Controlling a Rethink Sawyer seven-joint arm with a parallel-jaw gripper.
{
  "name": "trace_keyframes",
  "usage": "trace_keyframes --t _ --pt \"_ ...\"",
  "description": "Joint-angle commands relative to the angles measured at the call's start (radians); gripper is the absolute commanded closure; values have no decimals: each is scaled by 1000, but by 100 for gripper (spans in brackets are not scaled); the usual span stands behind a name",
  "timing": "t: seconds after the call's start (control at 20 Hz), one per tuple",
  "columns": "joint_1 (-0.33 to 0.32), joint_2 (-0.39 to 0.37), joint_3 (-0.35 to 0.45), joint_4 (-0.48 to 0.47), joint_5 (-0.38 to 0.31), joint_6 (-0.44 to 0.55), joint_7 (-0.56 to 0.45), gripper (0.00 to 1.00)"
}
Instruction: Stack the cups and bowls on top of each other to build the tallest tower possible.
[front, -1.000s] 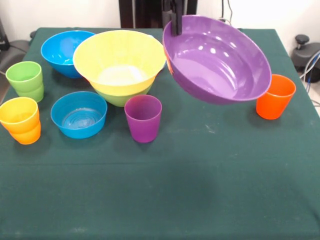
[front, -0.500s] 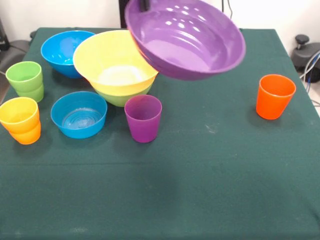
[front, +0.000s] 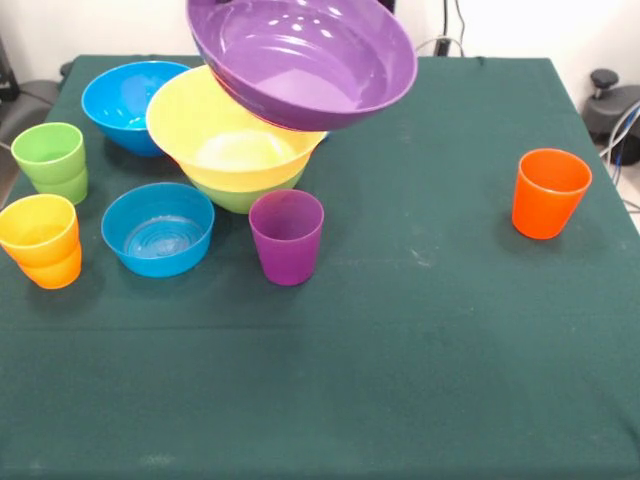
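The purple bowl (front: 300, 60) hangs tilted in the air, over the back of the yellow bowl (front: 235, 145). The yellow bowl sits nested in the lime green bowl (front: 245, 195). My gripper (front: 224, 3) shows only as a dark tip at the top edge, shut on the purple bowl's far rim. A big blue bowl (front: 120, 100) stands at the back left and a smaller blue bowl (front: 158, 230) in front of it. The purple cup (front: 287, 238) stands just in front of the nested bowls. On the left are a green cup (front: 50, 160) and a yellow cup (front: 38, 228).
An orange cup (front: 548, 192) stands alone at the right on the dark green tablecloth (front: 400, 350). Beyond the table's right edge sits dark equipment with cables (front: 612, 110).
The purple bowl has travelled left and upward with my gripper, from the table's right half to above the yellow bowl. Everything on the table stayed put.
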Motion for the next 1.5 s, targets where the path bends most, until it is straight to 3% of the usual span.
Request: trace_keyframes --t 0.05,0.6,0.75,0.95,1.5 --pt "-24 42 130 142 -143 -15 -260 100" --pt "-69 32 188 189 -217 -28 -211 100" --pt "-70 42 189 209 -247 -75 -168 100" --pt "-86 15 204 228 -240 -52 -155 100" --pt "-187 61 279 233 -246 -40 -177 100"
